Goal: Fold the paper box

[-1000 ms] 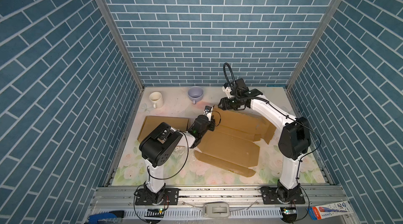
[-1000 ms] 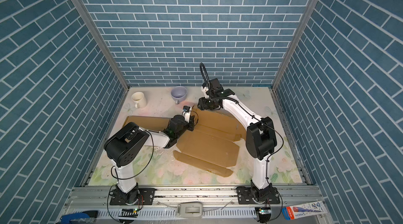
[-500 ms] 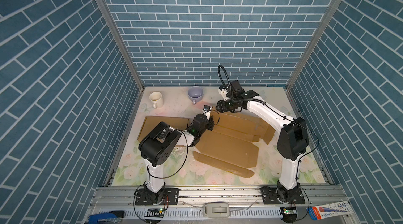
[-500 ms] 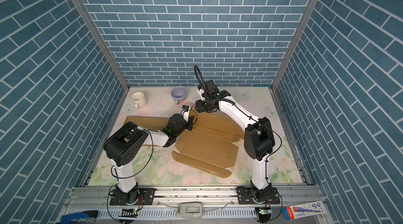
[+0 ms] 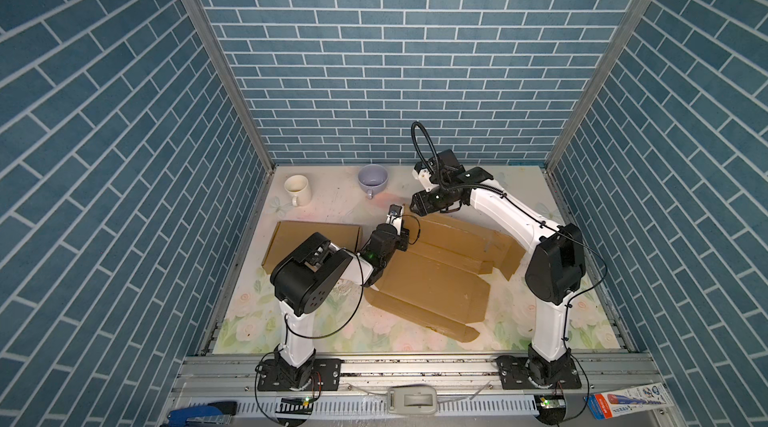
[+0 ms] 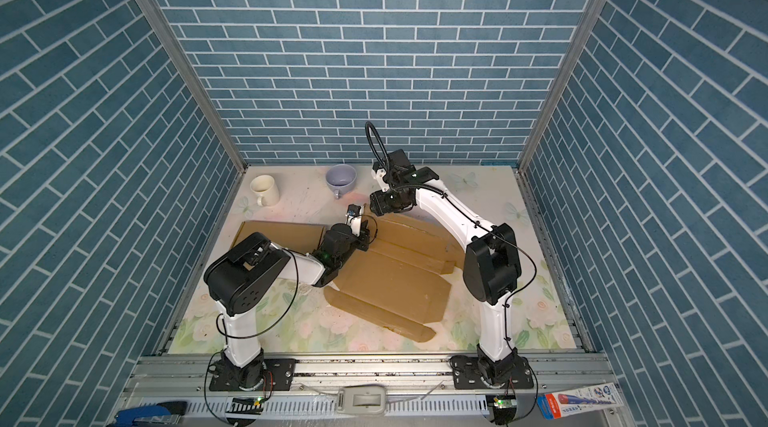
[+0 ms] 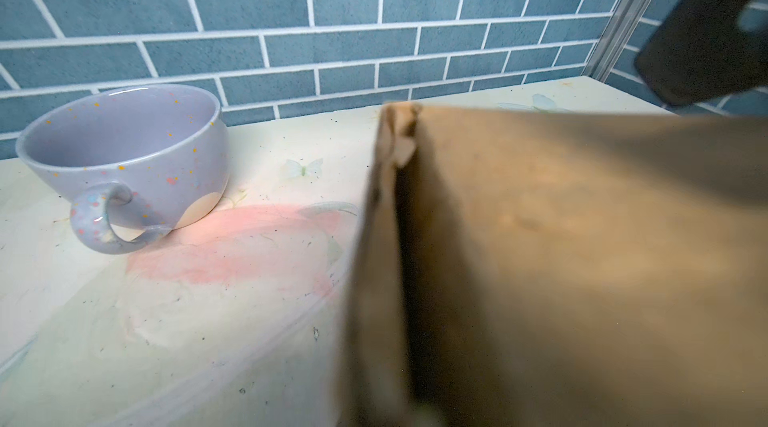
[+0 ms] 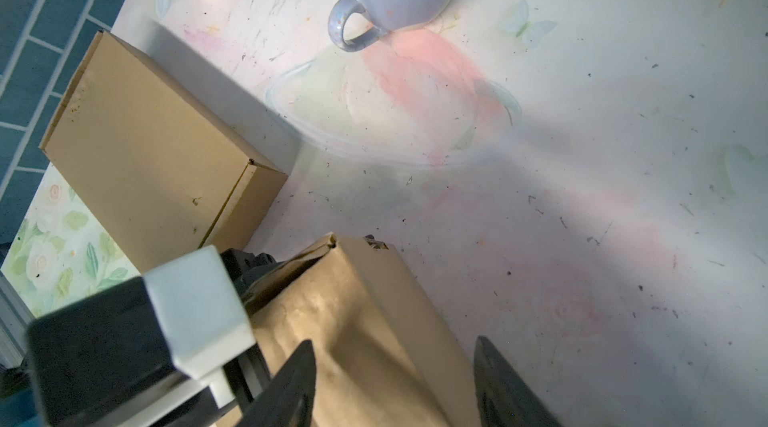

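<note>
1. Left claw (image 5: 394, 213) just clamped shut on the lifted flap (image 7: 540, 238) of the box (image 5: 436, 283), which mostly lies flat between the arms.
2. Right claw (image 8: 395, 339) swung in, jaws apart over that flap.
3. Looks like the first fold's starting, nothing creased yet.

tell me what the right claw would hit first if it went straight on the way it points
Most likely the raised cardboard flap, just ahead of the open right claw; depth is hard to judge.
</note>
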Motion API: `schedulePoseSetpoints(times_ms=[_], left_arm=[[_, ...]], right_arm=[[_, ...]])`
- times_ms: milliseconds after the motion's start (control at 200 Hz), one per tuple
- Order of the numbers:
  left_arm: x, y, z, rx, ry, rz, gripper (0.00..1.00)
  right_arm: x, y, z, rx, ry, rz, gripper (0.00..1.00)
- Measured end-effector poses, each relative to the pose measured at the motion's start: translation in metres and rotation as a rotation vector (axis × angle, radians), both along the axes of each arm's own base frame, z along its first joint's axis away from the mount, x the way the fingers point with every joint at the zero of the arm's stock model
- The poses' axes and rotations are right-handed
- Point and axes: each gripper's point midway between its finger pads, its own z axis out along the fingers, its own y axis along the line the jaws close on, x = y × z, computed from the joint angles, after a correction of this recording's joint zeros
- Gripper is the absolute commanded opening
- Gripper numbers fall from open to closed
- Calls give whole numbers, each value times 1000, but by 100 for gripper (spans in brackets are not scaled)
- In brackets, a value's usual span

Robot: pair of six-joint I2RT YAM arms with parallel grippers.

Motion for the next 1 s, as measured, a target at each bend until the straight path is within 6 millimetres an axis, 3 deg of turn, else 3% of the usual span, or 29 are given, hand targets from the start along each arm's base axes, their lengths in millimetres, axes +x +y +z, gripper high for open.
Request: schedulePoseSetpoints(times_ms=[220, 540, 725, 900, 1000], left_arm=[[1, 3, 0, -8, -22, 28, 0], [2, 11, -1, -7, -31, 67, 0], [1, 9, -1, -10, -32, 65, 0], [0, 9, -1, -11, -33, 67, 0], [0, 9, -1, -12, -34, 67, 0]], right_arm=[[-5, 9, -15, 5, 53, 36, 58], [-6, 16, -15, 17, 40, 49, 58], [-1, 11, -6, 17, 37, 37, 60], [13, 20, 17, 53, -7, 35, 59], [17, 22, 9, 46, 2, 34, 58]])
